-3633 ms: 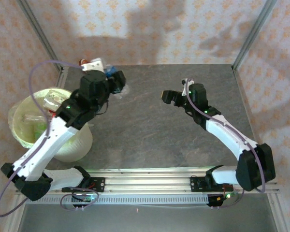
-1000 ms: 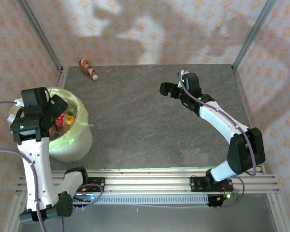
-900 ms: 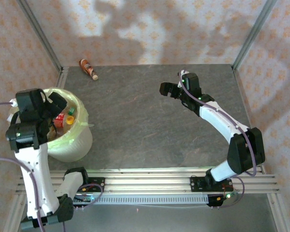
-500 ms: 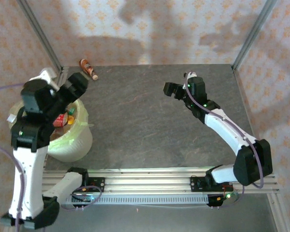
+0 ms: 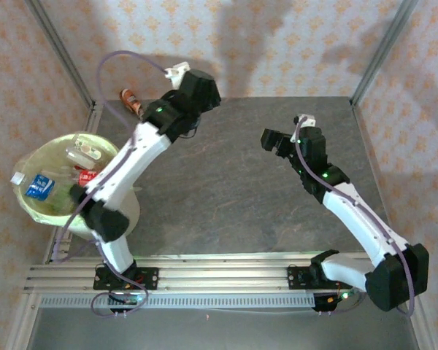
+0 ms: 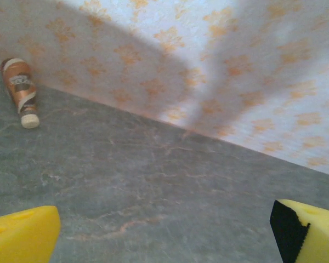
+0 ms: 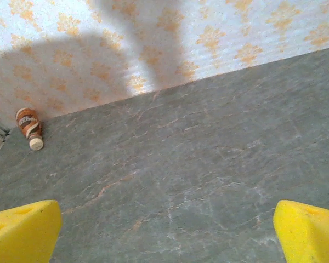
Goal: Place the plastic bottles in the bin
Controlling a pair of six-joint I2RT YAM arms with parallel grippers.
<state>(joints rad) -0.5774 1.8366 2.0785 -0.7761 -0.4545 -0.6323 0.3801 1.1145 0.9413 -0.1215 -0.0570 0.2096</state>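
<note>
Left gripper [image 6: 164,235] spread wide, pads [image 6: 22,235] cropped

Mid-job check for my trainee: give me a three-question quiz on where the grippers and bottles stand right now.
1. True or false: the left gripper and right gripper are both open and empty.
2. On the table, the brown bottle lies: A in the middle; B at the far left corner; C under the right gripper.
3. How many bottles lie outside the bin?
Key: 1 true; 2 B; 3 one.
</note>
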